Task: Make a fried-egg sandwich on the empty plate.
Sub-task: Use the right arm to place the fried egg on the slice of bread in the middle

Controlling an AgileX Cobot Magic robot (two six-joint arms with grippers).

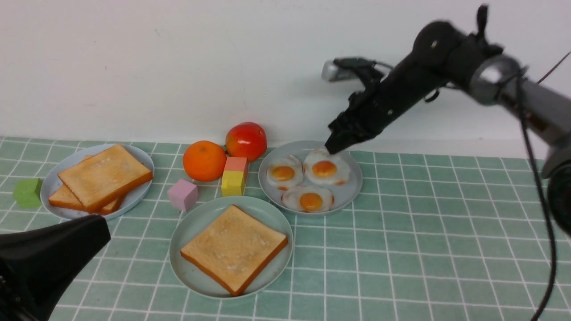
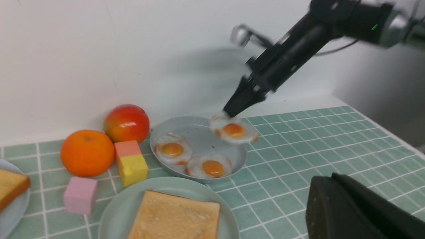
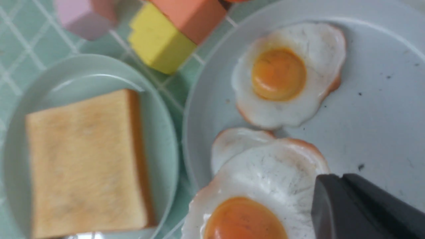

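Observation:
The mint-green plate [image 1: 191, 223] sits front centre with a single toast slice [image 1: 234, 247] on it; no stacked sandwich is in view. My right gripper [image 1: 332, 147] is shut on the edge of a fried egg [image 1: 324, 169] and holds it just above the grey plate [image 1: 349, 192]. Two more eggs [image 1: 284, 173] [image 1: 308, 199] lie on that plate. The left wrist view shows the held egg [image 2: 234, 130] lifted over the plate's rim. In the right wrist view the gripper [image 3: 318, 186] pinches the egg [image 3: 252, 199]. My left gripper [image 1: 105, 227] is shut and empty, raised high at the front left.
A bluish-white plate [image 1: 51, 187] at the left holds two toast slices [image 1: 105, 176]. An orange [image 1: 204, 160], a red fruit [image 1: 246, 140], stacked pink-orange and yellow blocks [image 1: 233, 183], a pink cube [image 1: 183, 195] and a green cube [image 1: 27, 192] stand near the plates. A white wall rises behind.

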